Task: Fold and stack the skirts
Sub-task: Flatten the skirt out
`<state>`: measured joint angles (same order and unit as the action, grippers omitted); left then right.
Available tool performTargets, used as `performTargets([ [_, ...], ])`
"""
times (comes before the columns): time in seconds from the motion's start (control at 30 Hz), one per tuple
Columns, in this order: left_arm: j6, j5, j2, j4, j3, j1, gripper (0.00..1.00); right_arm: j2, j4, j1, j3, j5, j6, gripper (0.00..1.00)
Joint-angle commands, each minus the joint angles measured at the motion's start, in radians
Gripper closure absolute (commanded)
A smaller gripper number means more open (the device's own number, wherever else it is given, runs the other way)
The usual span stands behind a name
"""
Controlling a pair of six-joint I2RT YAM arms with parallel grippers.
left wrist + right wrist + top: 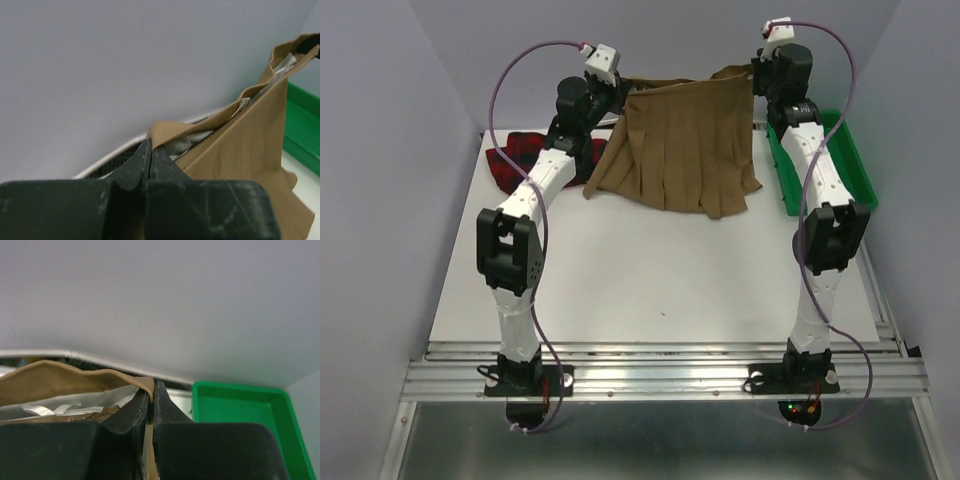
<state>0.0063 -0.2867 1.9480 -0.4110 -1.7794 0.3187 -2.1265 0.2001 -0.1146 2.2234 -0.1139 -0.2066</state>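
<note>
From above: tan skirt point(680, 150) hung by its waistband at the far edge of the tabletop point(650, 280), hem trailing on the surface. Left fingers point(618, 90) and right fingers point(758, 75) clamped on opposite corners. Red plaid skirt point(515, 160) crumpled at far left, green tray point(850, 170) at right.

From the left wrist: fingers point(135, 165) pinched together on the waistband edge.

From the right wrist: fingers point(167, 407) likewise closed on the other corner.

Probably the spreading step, ahead of any fold. Next, likely: open both grippers briefly, then close them again to regrasp.
</note>
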Motion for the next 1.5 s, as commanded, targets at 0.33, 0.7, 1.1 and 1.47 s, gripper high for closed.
performTargets([
  [0.33, 0.162, 0.091, 0.131, -0.446, -0.373, -0.052, 1.00, 0.111, -0.527, 0.102, -0.032, -0.051, 0.032, 0.99],
  [0.7, 0.440, -0.118, -0.118, -0.454, 0.573, -0.052, 1.00, 0.292, -0.490, 0.102, -0.841, 0.252, -0.148, 0.99],
  [1.1, 0.533, -0.143, -0.412, -0.168, 0.845, -0.099, 1.00, 0.602, -0.164, 0.102, -1.150, 0.388, -0.287, 0.99],
  [1.47, 0.863, -0.348, -0.759, 0.244, 1.112, -0.079, 0.78, 0.681, 0.433, 0.093, -1.162, 0.629, -0.600, 0.86],
])
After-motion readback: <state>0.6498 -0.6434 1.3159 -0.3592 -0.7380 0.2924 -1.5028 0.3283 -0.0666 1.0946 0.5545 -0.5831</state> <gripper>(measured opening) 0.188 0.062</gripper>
